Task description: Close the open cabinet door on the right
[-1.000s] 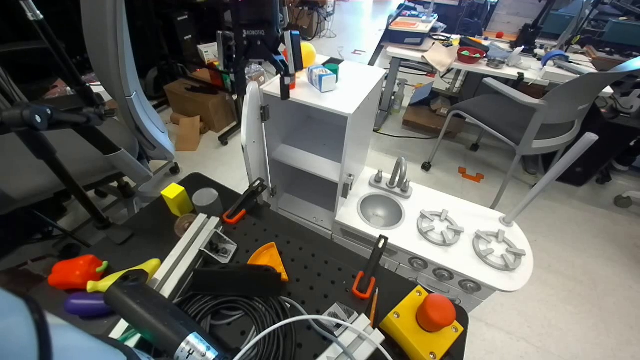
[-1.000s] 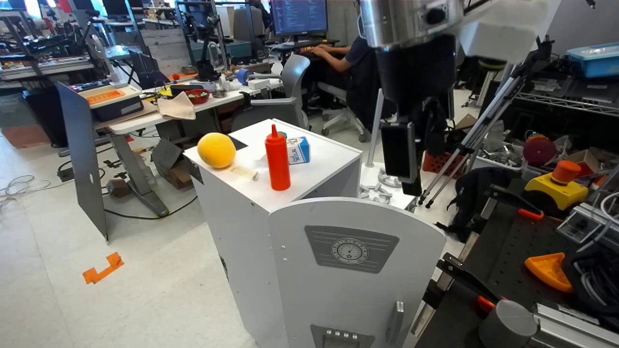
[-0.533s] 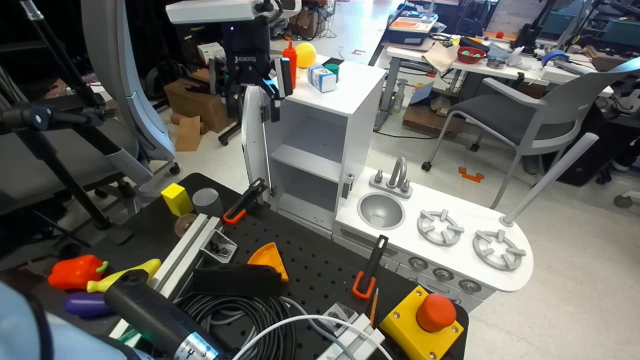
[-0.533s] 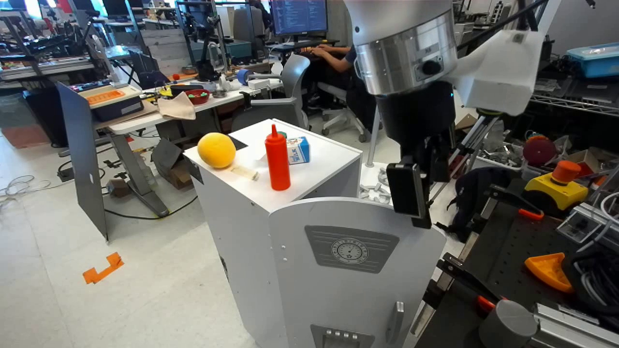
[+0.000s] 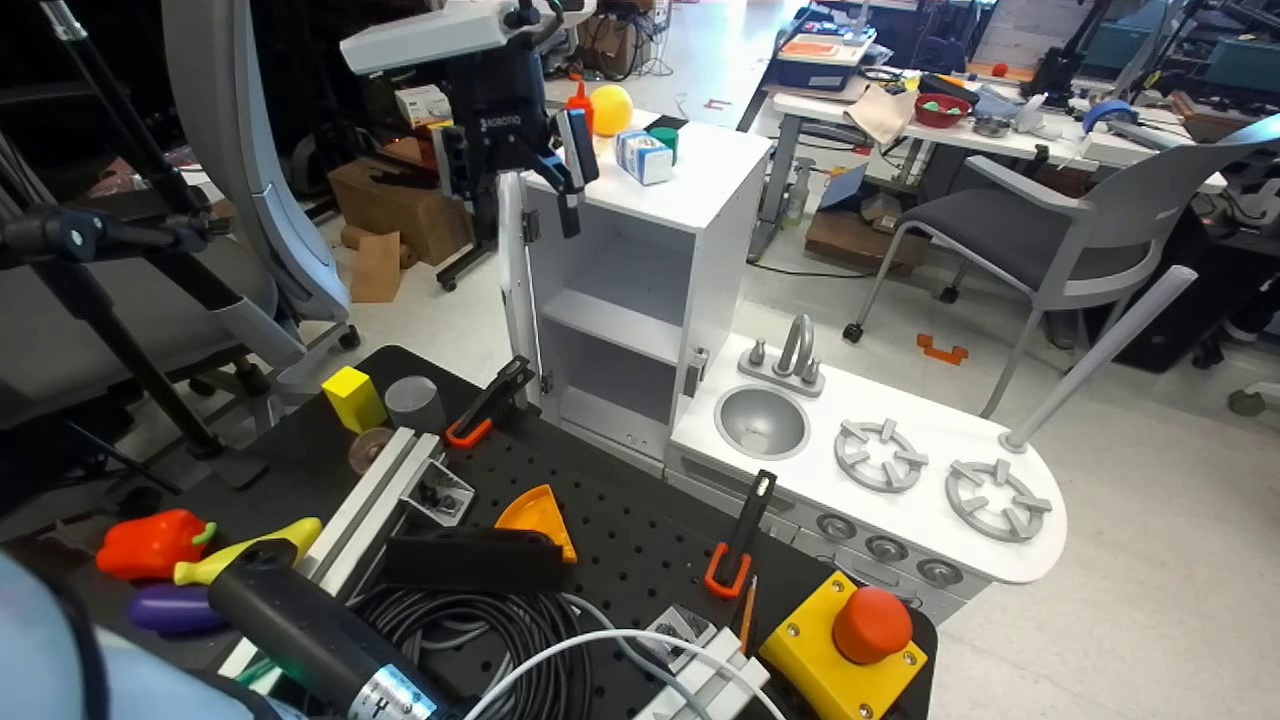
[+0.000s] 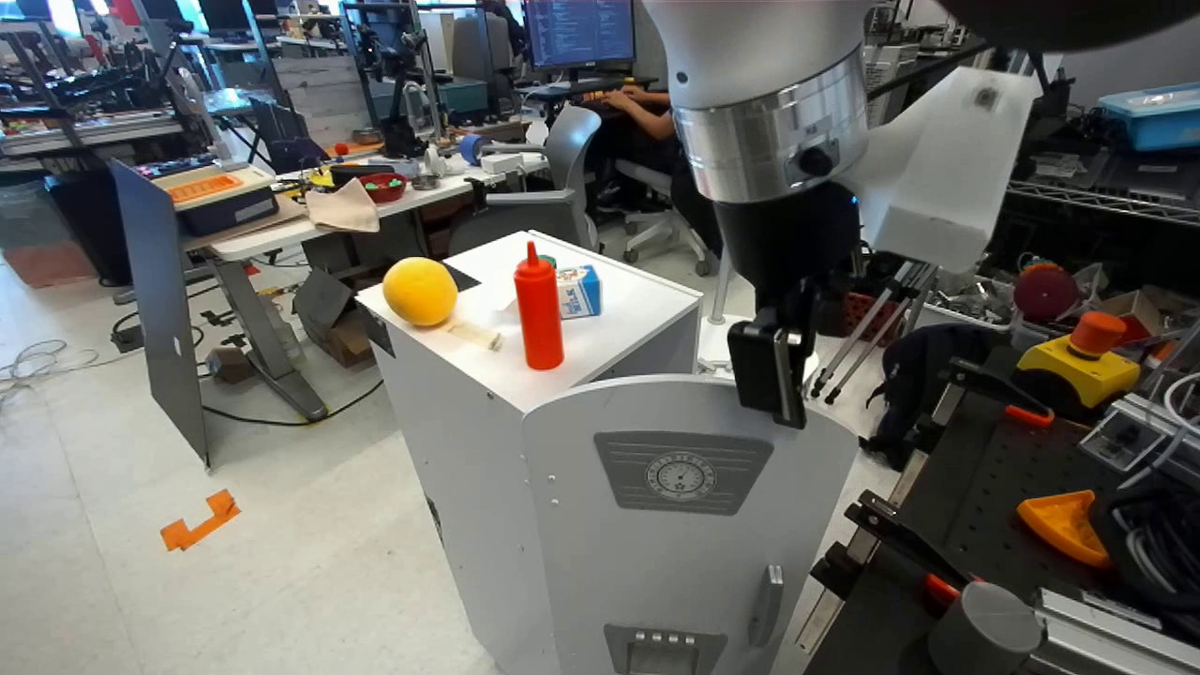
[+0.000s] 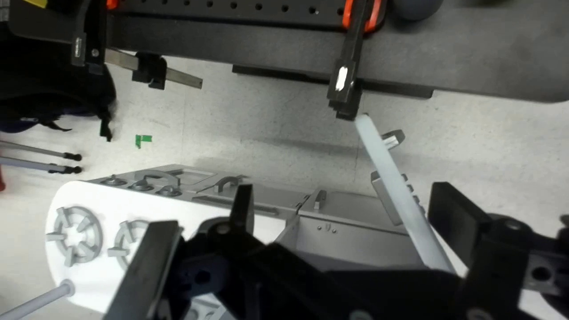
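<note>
Cabinet (image 5: 725, 250) stands open with a shelf (image 5: 622, 324) inside, its door (image 6: 689, 553) apparently between the spread fingers (image 6: 759, 367).

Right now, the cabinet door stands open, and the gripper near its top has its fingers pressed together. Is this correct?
Not quite: the wrist view shows the fingers spread wide apart, not pressed together. The cabinet door is open and the gripper is near its top, as you say.

You get glare off the far floor (image 5: 715, 55) in an exterior view. Your wrist view is dimmer, its floor shadow (image 7: 306, 144) soft-edged.
</note>
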